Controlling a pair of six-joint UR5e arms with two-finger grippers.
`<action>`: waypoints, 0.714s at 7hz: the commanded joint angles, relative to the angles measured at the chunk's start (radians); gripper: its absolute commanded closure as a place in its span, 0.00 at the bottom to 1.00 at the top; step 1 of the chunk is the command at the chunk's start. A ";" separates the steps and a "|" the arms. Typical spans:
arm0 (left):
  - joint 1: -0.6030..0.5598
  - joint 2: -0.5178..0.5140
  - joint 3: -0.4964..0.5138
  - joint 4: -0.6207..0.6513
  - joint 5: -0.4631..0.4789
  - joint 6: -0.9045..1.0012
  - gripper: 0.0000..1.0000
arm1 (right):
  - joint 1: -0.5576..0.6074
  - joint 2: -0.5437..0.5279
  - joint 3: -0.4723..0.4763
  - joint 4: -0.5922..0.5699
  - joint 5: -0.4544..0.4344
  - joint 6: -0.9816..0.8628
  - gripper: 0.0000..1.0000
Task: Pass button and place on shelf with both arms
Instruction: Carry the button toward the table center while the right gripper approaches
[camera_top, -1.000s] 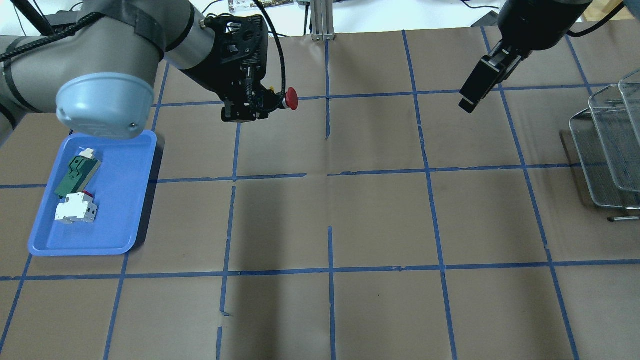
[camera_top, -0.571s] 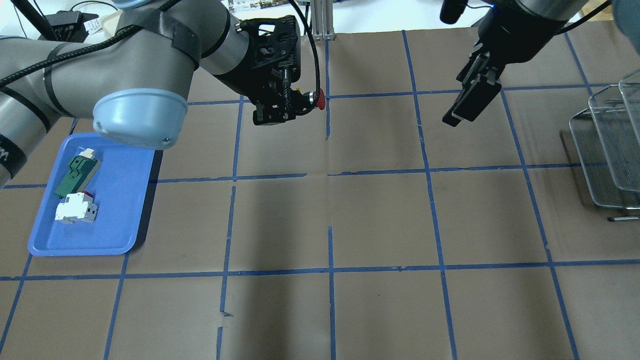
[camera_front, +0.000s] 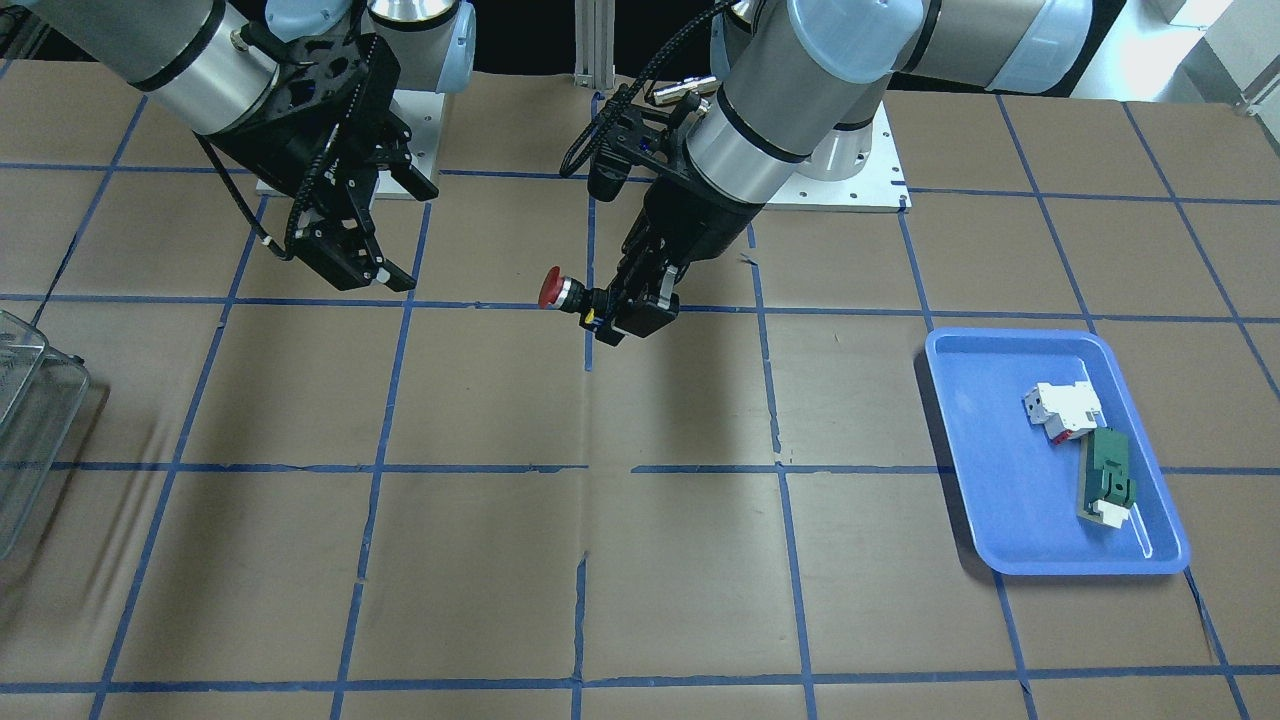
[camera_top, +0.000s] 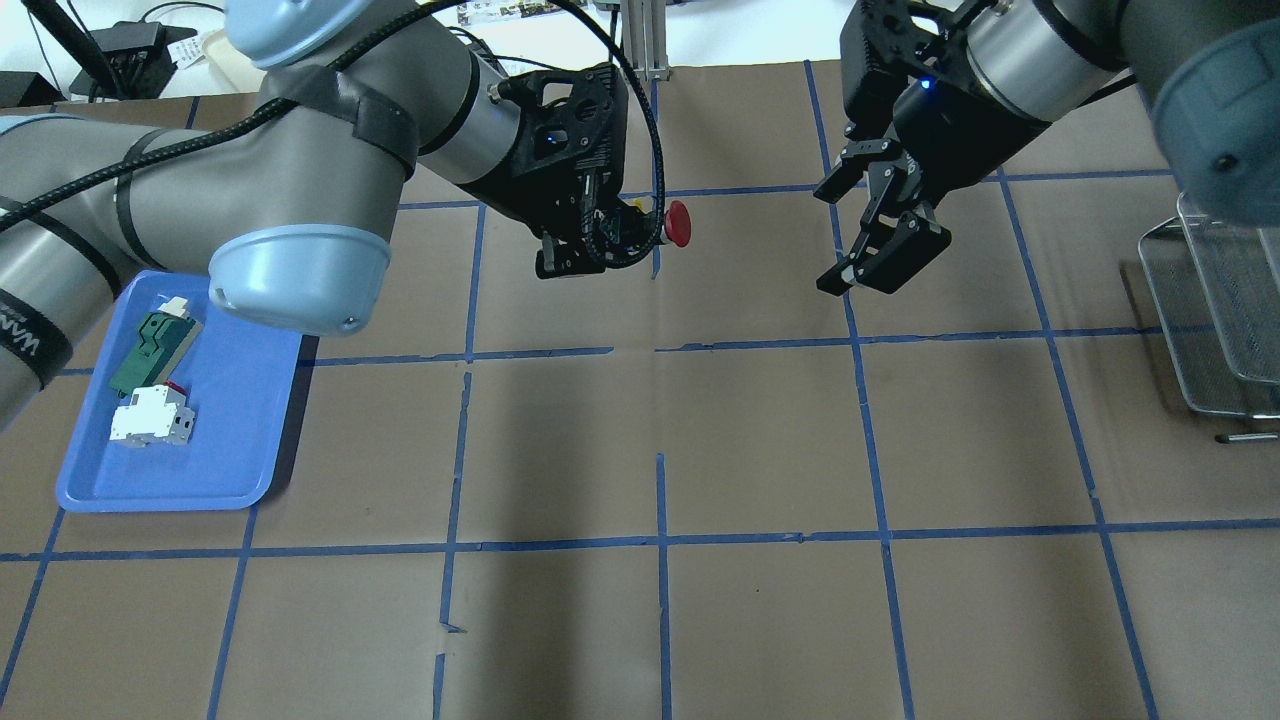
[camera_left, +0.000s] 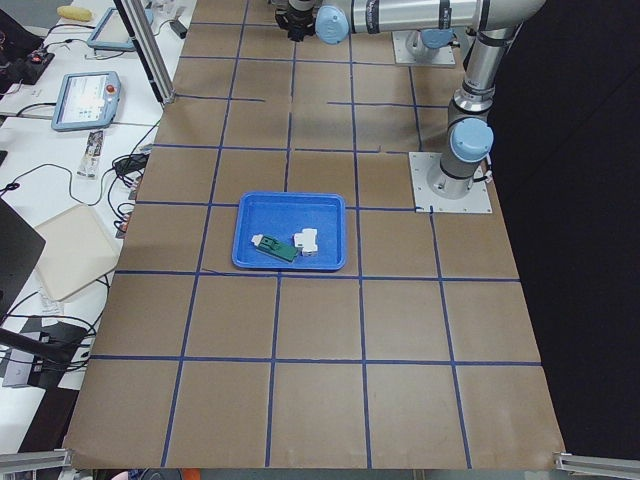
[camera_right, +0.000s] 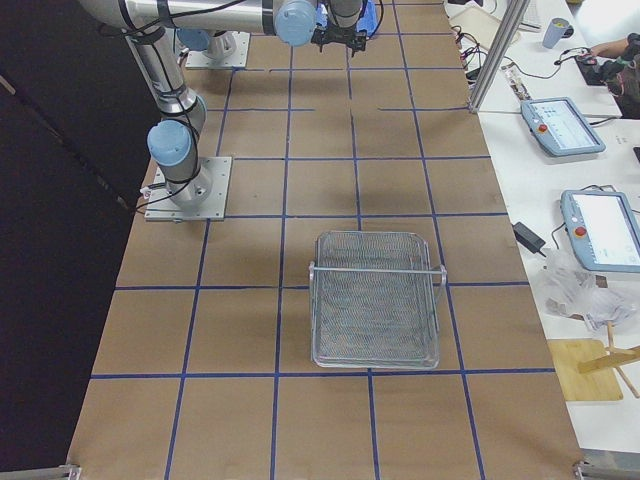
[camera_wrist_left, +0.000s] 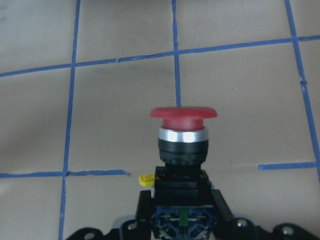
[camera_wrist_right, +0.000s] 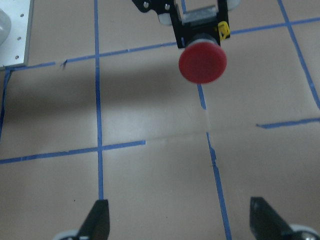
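Observation:
The button (camera_top: 677, 223), with a red mushroom cap on a black body, is held in the air over the table's far middle by my left gripper (camera_top: 625, 238). The gripper is shut on the button's black base, and the cap points toward the right arm. The button also shows in the front view (camera_front: 550, 288), the left wrist view (camera_wrist_left: 183, 135) and the right wrist view (camera_wrist_right: 202, 62). My right gripper (camera_top: 824, 240) is open and empty. It faces the cap from a short distance and is clear of it. Both of its fingertips (camera_wrist_right: 97, 220) frame the bottom of the right wrist view.
A blue tray (camera_top: 240, 420) at the left holds a green-and-white block (camera_top: 155, 350) and a white-and-red block (camera_top: 150, 418). A wire mesh shelf (camera_top: 1220, 300) stands at the table's right edge and also shows in the right side view (camera_right: 375, 300). Brown paper with blue tape lines covers the table.
My left arm has carried the button to the right, toward the table's middle. My right gripper has moved left and down, turned to face the button, and now shows its jaws apart.

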 joint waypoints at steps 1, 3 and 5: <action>0.005 0.014 -0.031 0.024 -0.073 0.031 1.00 | -0.006 0.004 0.147 -0.246 0.115 -0.021 0.00; 0.004 0.000 -0.034 0.025 -0.160 0.020 1.00 | 0.001 -0.003 0.176 -0.299 0.163 0.026 0.00; 0.007 0.002 -0.034 0.027 -0.160 0.033 1.00 | 0.006 -0.008 0.164 -0.301 0.245 0.031 0.00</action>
